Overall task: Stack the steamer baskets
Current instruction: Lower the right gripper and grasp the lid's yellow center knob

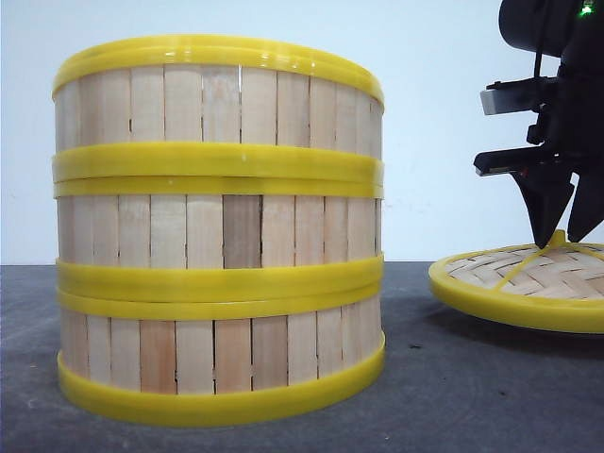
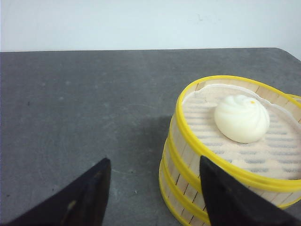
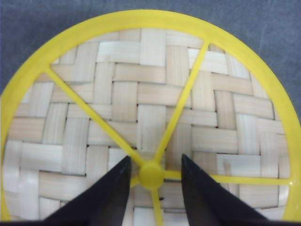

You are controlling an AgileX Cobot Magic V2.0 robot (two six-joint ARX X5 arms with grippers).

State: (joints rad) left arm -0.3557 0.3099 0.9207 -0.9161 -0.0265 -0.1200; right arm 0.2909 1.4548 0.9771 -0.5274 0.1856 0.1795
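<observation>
Three steamer baskets stand stacked in one column: top (image 1: 217, 99), middle (image 1: 217, 231) and bottom (image 1: 217, 354). In the left wrist view the top basket (image 2: 188, 136) holds a white bun (image 2: 241, 118). My left gripper (image 2: 154, 162) is open just beside the stack's wall, with one finger in front of the rim and nothing held. My right gripper (image 1: 561, 241) hangs over the flat woven lid (image 1: 528, 283). It is open, and its fingers stand either side of the lid's yellow knob (image 3: 151, 175) without closing on it.
The dark grey table (image 2: 84, 103) runs back to a white wall. The woven lid (image 3: 141, 94) lies to the right of the stack, tilted slightly, with a gap of bare table between them.
</observation>
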